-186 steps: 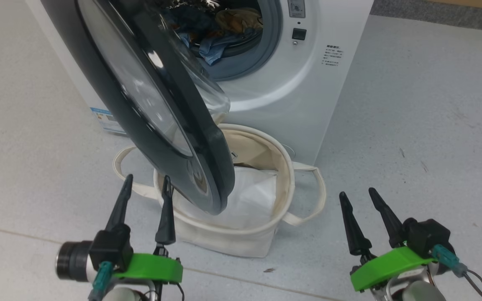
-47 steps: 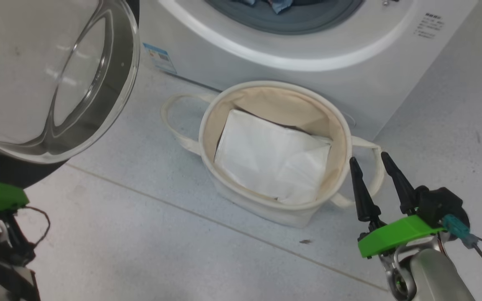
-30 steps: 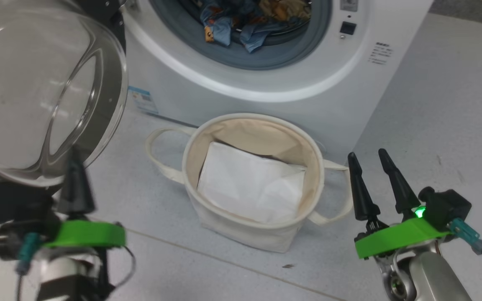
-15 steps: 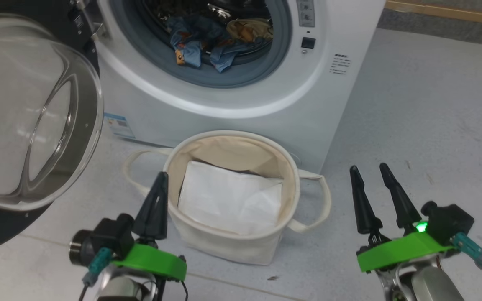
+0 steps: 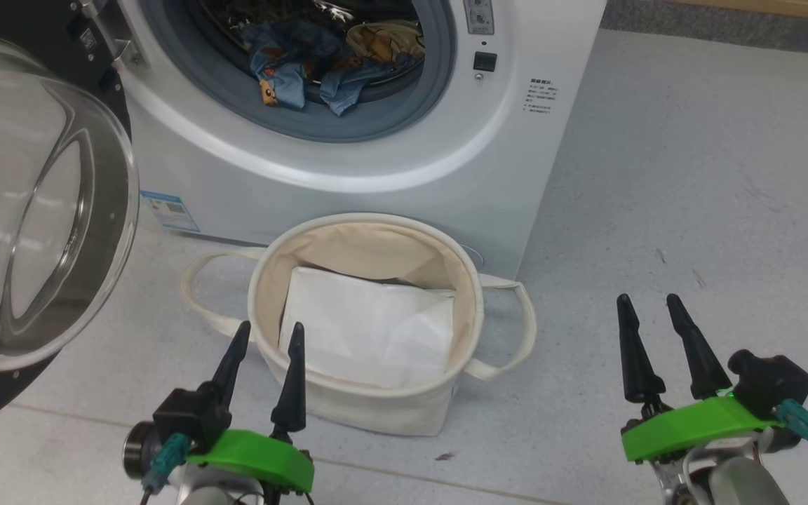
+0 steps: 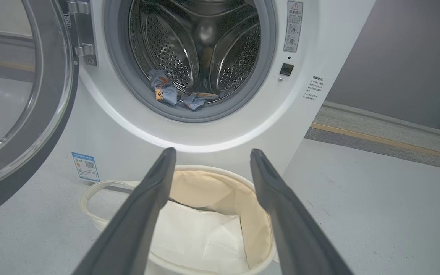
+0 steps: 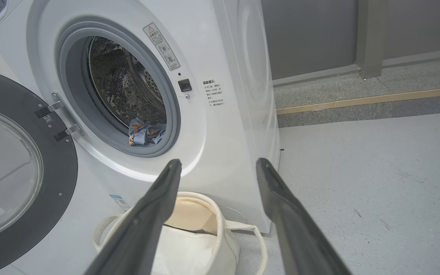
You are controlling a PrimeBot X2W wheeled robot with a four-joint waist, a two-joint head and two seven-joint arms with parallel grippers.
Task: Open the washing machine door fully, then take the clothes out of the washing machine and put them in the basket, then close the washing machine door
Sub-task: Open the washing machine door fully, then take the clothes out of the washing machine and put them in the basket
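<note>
My left gripper (image 5: pixel 271 325) and right gripper (image 5: pixel 647 299) gape empty. The clothes (image 5: pixel 320 63) lie in the washing machine (image 5: pixel 376 182); the basket (image 5: pixel 475 294) holds a white sheet (image 5: pixel 365 326).

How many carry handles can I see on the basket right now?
2. The left handle loops out from the basket on its left side; the right handle loops out on its right side. None appears hidden.

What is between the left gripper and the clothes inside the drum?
In the head view, the basket with a white folded sheet stands between the left gripper and the clothes, then the washing machine, its white front.
</note>
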